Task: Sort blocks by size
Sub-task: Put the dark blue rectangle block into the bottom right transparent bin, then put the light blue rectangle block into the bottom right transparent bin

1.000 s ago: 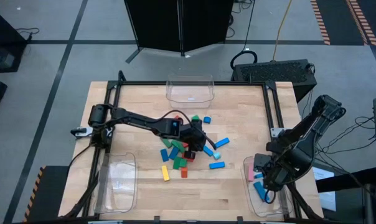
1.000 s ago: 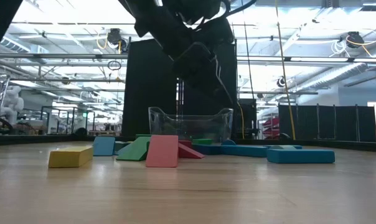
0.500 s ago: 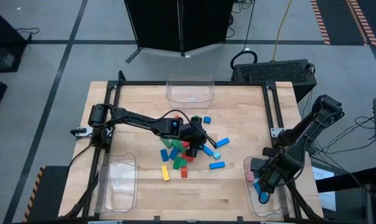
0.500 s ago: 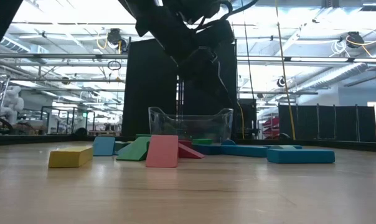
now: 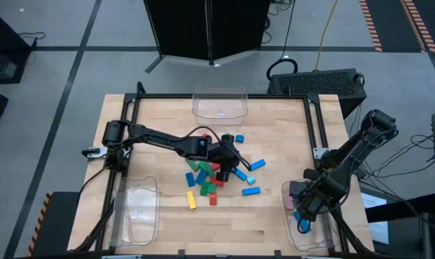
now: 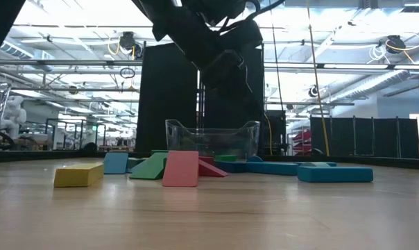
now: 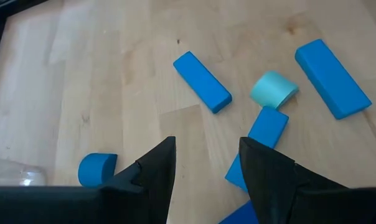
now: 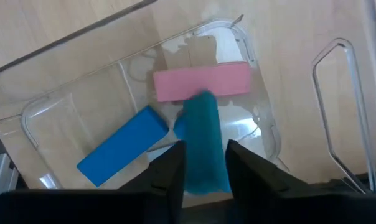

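The blocks (image 5: pixel 216 175) lie in a loose pile at the table's middle: blue, green, red, yellow and cyan pieces. In the low view a pink piece (image 6: pixel 180 169) and a yellow bar (image 6: pixel 78 174) lie nearest. My left gripper (image 5: pixel 230 155) hovers open over the pile's far right part; in its wrist view (image 7: pixel 206 162) bare wood shows between the fingers, with blue bars (image 7: pixel 202 81) beyond. My right gripper (image 5: pixel 302 216) is over the near right clear bin (image 5: pixel 288 188), opening to let go of a teal bar (image 8: pixel 203 146). A pink bar (image 8: pixel 200 82) and a blue bar (image 8: pixel 121 147) lie in that bin. My right gripper is releasing the teal bar's two long sides (image 8: pixel 203 168) from between its two fingers, at the bar's end nearest the wrist. The fingers come from above and lie along the bar. The bar points down into the bin, its free end (image 8: pixel 202 102) over the pink bar.
A clear bin (image 5: pixel 219 102) stands at the table's far edge, and another (image 5: pixel 135 212) at the near left. A black frame (image 5: pixel 203 96) runs round the table top. Bare wood lies along the near edge between the two near bins.
My left gripper has risen a little above the pile and stays open. My right gripper has come down lower over the right bin and is opening to let go of the teal bar.
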Robot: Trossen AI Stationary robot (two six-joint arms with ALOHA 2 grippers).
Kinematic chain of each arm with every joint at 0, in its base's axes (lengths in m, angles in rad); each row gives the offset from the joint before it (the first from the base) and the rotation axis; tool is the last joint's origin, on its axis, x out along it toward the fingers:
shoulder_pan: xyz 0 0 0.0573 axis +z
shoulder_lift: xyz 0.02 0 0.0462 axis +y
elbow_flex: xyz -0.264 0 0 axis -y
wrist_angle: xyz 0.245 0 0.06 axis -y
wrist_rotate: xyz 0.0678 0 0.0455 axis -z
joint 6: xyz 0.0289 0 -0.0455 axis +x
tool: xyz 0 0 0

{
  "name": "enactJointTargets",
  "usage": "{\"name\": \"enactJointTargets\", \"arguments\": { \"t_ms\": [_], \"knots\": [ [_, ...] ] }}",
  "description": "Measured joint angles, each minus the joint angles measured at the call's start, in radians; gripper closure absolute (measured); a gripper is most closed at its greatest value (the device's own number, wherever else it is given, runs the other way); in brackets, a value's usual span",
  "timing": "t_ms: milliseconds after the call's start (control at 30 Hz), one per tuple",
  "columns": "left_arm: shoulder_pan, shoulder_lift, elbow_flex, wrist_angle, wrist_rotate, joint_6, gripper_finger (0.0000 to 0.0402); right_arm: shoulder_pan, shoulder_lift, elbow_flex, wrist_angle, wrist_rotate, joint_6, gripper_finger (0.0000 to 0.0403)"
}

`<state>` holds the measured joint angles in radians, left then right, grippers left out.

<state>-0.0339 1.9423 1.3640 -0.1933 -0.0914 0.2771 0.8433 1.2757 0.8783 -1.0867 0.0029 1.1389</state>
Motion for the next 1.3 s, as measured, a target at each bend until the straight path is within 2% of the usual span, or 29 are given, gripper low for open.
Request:
{"name": "enactJointTargets", "arguments": {
  "t_ms": [133, 300, 533, 700, 833, 1133, 1300],
  "knots": [
    [0.001, 0.0, 0.0, -0.004, 0.0, 0.0, 0.0223, 0.0, -0.022, 0.0, -0.03, 0.0, -0.002, 0.0262],
    [0.001, 0.0, 0.0, -0.019, 0.002, 0.001, 0.0223, 0.0, -0.053, 0.0, -0.068, 0.028, 0.0, 0.0259],
    [0.001, 0.001, 0.0, -0.087, 0.014, 0.077, 0.0223, 0.011, -0.093, 0.063, -0.069, 0.17, -0.046, 0.0268],
    [0.001, 0.011, 0.0, -0.085, 0.09, 0.095, 0.0223, 0.033, -0.094, 0.153, -0.06, 0.309, -0.137, 0.0268],
    [0.0, 0.048, 0.0, -0.082, 0.091, 0.131, 0.0223, 0.036, -0.094, 0.19, -0.045, 0.406, -0.184, 0.0268],
    [0.001, 0.095, -0.001, -0.088, 0.029, 0.177, 0.0223, 0.035, -0.094, 0.192, -0.051, 0.543, -0.193, 0.0268],
    [0.001, 0.095, -0.001, -0.086, 0.023, 0.181, 0.0223, 0.034, -0.094, 0.192, -0.05, 0.553, -0.193, 0.0268]
  ]
}}
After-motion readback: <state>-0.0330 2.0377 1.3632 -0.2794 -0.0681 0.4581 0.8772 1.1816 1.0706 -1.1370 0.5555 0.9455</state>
